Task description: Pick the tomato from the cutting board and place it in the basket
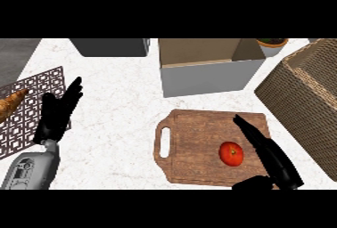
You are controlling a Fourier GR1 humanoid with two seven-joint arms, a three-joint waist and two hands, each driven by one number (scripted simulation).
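1. Head view: a red tomato lies on the right part of a wooden cutting board, which rests flat on the white speckled counter with its handle slot towards the left
2. The right hand comes in from the lower right and lies over the board's right edge, its black fingers stretched straight and pointing up and to the left; they hold nothing
3. The tomato sits just beside the left side of that hand; whether the two touch cannot be told
4. The thumb of the right hand shows low down, below the tomato and apart from it
5. A woven basket stands at the right edge of the view, just beside the board's upper right corner
6. The left hand shows at the left, open with fingers straight and pointing up, resting above its grey forearm
7. Under and beside the left hand lies a patterned lattice mat, with a croissant on its left part
8. Behind the board stands an open grey box; a dark grey container lies to its left and a small plant pot to its right
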